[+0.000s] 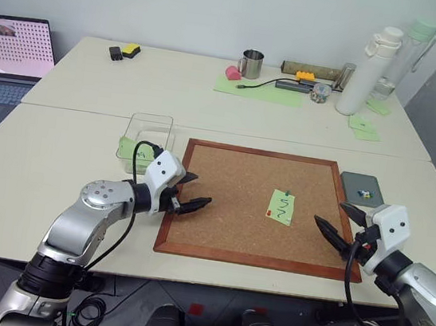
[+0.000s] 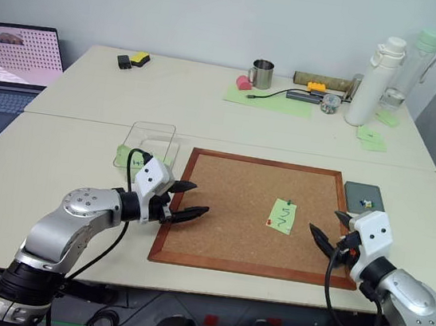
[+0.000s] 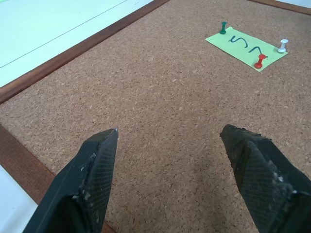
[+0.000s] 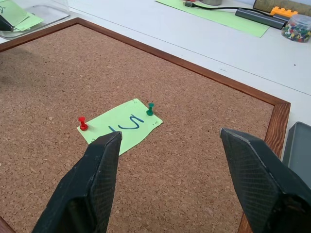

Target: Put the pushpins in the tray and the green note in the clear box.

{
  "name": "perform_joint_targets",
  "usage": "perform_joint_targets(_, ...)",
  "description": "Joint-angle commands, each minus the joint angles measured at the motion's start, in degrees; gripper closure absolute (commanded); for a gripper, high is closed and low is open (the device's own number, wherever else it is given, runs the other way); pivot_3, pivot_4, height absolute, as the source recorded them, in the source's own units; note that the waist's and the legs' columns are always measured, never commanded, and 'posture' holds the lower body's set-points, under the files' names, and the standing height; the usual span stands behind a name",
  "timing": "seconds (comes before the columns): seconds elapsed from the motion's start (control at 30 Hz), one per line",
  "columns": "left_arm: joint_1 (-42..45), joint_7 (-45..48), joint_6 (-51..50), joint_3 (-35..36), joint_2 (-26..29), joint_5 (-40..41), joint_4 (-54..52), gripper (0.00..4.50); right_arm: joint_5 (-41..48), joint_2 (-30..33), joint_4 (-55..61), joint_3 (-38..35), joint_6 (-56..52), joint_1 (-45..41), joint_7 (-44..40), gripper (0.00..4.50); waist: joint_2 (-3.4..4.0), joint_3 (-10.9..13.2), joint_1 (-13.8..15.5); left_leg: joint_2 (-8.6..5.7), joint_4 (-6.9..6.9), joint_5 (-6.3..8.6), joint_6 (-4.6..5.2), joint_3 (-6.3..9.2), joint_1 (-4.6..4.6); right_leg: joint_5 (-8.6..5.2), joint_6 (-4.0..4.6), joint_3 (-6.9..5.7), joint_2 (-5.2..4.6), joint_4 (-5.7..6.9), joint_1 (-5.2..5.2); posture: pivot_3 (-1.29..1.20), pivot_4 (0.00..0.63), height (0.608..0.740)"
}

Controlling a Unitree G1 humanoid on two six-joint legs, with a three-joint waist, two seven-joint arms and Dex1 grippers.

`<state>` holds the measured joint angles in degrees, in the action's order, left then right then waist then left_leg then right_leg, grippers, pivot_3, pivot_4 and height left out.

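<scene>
A large wood-framed corkboard [image 1: 253,204] lies flat on the pale table [image 1: 66,159]. Pinned near its right-centre is the small light green square sticky note [image 1: 280,207], handwritten in dark ink with a "5" and a "?" below it. A tiny green pushpin [image 4: 150,108] stands in one corner of the note and a tiny red pushpin [image 4: 82,123] in the opposite one; the left wrist view also shows a white pushpin [image 3: 283,45] at a third corner.

The left gripper [image 1: 195,193] hovers over the board's left edge, its two black fingers spread apart with nothing between them. The right gripper [image 1: 338,224] hangs over the board's right edge, jaws likewise wide and empty — both point inward toward the note, clear of it.

The small dark grey square tray [image 1: 362,188] sits on the table just beside the board's right frame, a few small pins inside. The small transparent plastic box [image 1: 149,132] stands off the board's upper left corner — a green note marked "H9" [image 2: 137,153] lies inside it.
</scene>
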<state>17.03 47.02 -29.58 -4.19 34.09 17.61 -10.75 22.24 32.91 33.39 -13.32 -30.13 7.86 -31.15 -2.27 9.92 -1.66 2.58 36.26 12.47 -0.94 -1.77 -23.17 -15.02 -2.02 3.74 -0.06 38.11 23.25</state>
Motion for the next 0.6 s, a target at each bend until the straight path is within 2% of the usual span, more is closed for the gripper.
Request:
perform_joint_targets(0.03, 0.14, 0.46, 0.24, 1.6, 0.66, 1.07, -1.98, 0.87, 1.11, 0.61, 1.52, -1.01, -0.24, -0.67, -0.16, 1.12, 0.0, 0.0, 0.0, 0.0, 0.0, 0.0, 0.0, 0.0, 0.0, 0.0, 0.0, -0.01, 0.0, 0.0, 0.0, 0.0, 0.15, 0.74)
perform_joint_targets(0.1, 0.34, 0.99, -0.11, 1.92, 0.42, 2.23, -2.17, 0.87, 1.11, 0.51, 1.52, -0.95, -0.37, -0.78, -0.13, 1.12, 0.0, 0.0, 0.0, 0.0, 0.0, 0.0, 0.0, 0.0, 0.0, 0.0, 0.0, 0.0, 0.0, 0.0, 0.0, 0.0, 0.15, 0.74)
perform_joint_targets(0.2, 0.66, 1.89, -1.03, 2.55, -0.25, 4.72, -3.18, 1.32, 0.92, 0.34, 0.83, -0.24, -0.18, -1.51, -0.3, 1.03, 0.0, 0.0, 0.0, 0.0, 0.0, 0.0, 0.0, 0.0, 0.0, 0.0, 0.0, 0.0, 0.0, 0.0, 0.0, 0.0, 0.15, 0.74)
perform_joint_targets(0.4, 1.48, 1.66, 0.88, -0.87, -2.63, 3.7, -2.39, 2.48, -1.75, -0.01, -5.37, 4.86, 2.24, -6.79, -1.84, 1.03, 0.0, 0.0, -0.02, -0.04, 0.0, 0.0, 0.0, -0.03, 0.05, 0.0, 0.0, 0.01, 0.02, 0.0, -0.02, 0.0, 0.15, 0.74)
perform_joint_targets(0.6, 2.58, 0.17, 3.99, -4.83, -6.71, 0.71, 0.82, 3.54, -2.12, -3.87, -12.27, 9.39, 3.24, -14.15, -1.46, 1.03, -0.01, -0.01, -0.01, -0.12, 0.01, 0.0, 0.0, -0.03, 0.04, 0.02, 0.03, 0.01, 0.03, 0.0, -0.03, 0.0, 0.15, 0.74)
